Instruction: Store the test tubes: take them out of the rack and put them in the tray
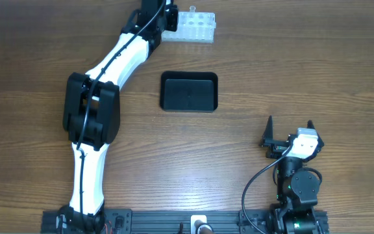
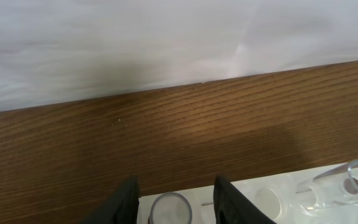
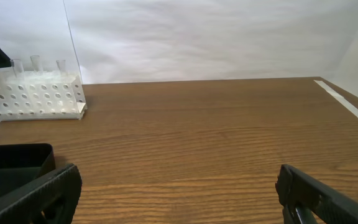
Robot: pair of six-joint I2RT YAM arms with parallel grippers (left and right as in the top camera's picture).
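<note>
the left gripper point(image 2: 176, 182) sits at the left end of the white perforated plastic rack point(image 1: 188, 27), which stands at the far edge of the brown wood-grain table point(image 1: 317, 71). its jaws stand apart, one on each side of the round mouth of a clear test tube point(image 2: 171, 209) seated upright in the rack. a gap shows on both sides of the rim, so nothing is gripped yet. a second clear tube point(image 2: 347, 182) leans in a hole farther along the rack.

handling, as a judgement: the tubes look light, stiff and smooth-walled. whether they are glass or plastic cannot be told, so they should be treated as breakable. the wall is likely to slip under a loose hold and may crack under a hard one. the best hold is on the upper wall just below the rim, jaws square to the tube. the lift should run straight up along the hole, because a sideways pull could tip the light rack.

the black rectangular plastic tray point(image 1: 189, 91) lies near the rack, on the side toward the arm bases. no tube is stored in it yet.

the right gripper point(image 1: 289, 135) is near its own base, well apart from rack and tray. its jaws are spread wide and hold nothing.
</note>
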